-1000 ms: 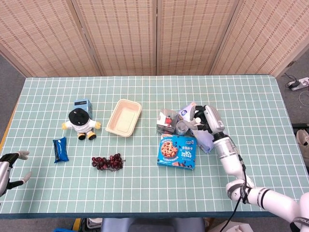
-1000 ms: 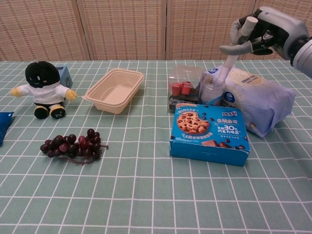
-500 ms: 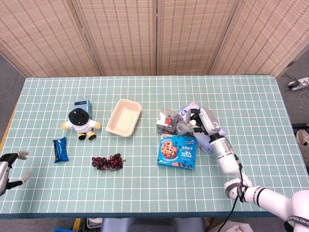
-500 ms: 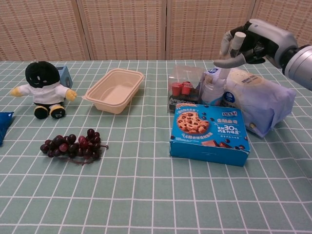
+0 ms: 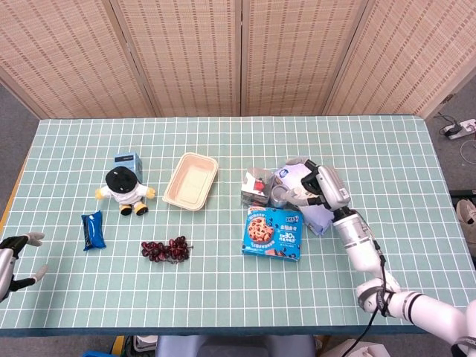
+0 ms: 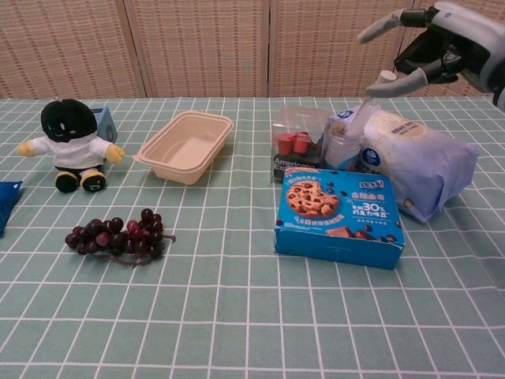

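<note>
Since half a second ago, right hand [image 6: 430, 47] has lifted and spread: its fingers were curled in close over the small clear plastic bottle with a white label [image 6: 341, 144]; now they fan apart around its top, holding nothing. Bottle and neighbours have not shifted.

Chest view gives the height: open fingers straddle the bottle top, hand roughly level and pointing left, wrist running off the upper right corner. Head view flattens this; there the right hand [image 5: 321, 185] seems to lie over the bottle [image 5: 280, 195] and the pale lilac plastic bag with blue print [image 5: 316, 215], with the forearm trailing to the lower right. Only the head view shows the left hand [image 5: 15, 257], at the table's near left edge, fingers apart and empty, well away from everything.

Bottle stands upright, right-centre of the green checked tablecloth [image 5: 223, 275], wedged between the clear plastic box of red-capped cups [image 6: 298, 142] and the lilac bag, just behind the blue cardboard cookie box [image 6: 341, 214].

Farther left: beige plastic food tray [image 6: 186, 145], bunch of dark red grapes [image 6: 117, 233], black-and-white plush doll [image 6: 72, 144] with a small blue carton [image 5: 127, 160] behind it, blue snack packet [image 5: 92, 229].
</note>
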`<move>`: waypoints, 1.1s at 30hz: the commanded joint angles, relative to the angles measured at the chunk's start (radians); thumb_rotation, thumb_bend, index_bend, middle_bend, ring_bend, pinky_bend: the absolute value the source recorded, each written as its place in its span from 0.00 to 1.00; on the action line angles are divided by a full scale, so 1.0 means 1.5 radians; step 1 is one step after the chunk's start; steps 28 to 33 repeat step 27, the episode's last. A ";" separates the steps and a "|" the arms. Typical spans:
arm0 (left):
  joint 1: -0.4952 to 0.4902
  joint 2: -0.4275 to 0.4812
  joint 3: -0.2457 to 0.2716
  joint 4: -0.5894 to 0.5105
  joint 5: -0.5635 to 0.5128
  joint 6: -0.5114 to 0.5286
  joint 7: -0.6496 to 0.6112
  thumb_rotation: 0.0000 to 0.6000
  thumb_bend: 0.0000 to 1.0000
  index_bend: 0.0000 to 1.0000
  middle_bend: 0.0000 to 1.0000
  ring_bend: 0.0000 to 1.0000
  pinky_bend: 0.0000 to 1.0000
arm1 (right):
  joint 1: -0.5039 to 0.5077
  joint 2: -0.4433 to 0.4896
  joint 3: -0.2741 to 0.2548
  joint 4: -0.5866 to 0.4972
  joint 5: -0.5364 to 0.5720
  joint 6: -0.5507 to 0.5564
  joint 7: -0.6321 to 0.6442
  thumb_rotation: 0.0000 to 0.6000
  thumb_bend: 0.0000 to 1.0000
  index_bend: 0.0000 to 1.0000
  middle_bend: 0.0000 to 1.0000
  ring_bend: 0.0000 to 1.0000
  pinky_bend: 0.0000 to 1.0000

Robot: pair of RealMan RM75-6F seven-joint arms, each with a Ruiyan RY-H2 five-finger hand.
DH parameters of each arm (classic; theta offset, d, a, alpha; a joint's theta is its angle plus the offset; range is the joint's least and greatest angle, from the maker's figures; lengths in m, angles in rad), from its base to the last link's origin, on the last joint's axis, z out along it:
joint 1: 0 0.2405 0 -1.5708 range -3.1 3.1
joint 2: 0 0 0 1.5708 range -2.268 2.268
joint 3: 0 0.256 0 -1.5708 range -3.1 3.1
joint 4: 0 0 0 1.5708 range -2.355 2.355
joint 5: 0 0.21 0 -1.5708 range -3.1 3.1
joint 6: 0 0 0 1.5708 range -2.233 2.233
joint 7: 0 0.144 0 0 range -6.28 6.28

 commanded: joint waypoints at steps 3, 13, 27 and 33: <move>-0.001 -0.002 0.001 -0.001 0.000 -0.002 0.009 1.00 0.26 0.37 0.39 0.30 0.45 | -0.067 0.086 -0.022 -0.099 -0.021 0.084 -0.102 1.00 0.00 0.21 0.99 1.00 1.00; -0.004 -0.028 -0.006 0.013 0.001 0.011 0.041 1.00 0.26 0.37 0.39 0.30 0.45 | -0.197 0.325 -0.134 -0.361 0.058 0.111 -0.484 1.00 0.00 0.13 0.46 0.47 0.51; -0.008 -0.060 0.001 0.029 0.035 0.032 0.076 1.00 0.26 0.38 0.39 0.30 0.45 | -0.347 0.296 -0.194 -0.271 -0.016 0.258 -0.394 1.00 0.00 0.20 0.41 0.37 0.43; -0.008 -0.060 0.001 0.029 0.035 0.032 0.076 1.00 0.26 0.38 0.39 0.30 0.45 | -0.347 0.296 -0.194 -0.271 -0.016 0.258 -0.394 1.00 0.00 0.20 0.41 0.37 0.43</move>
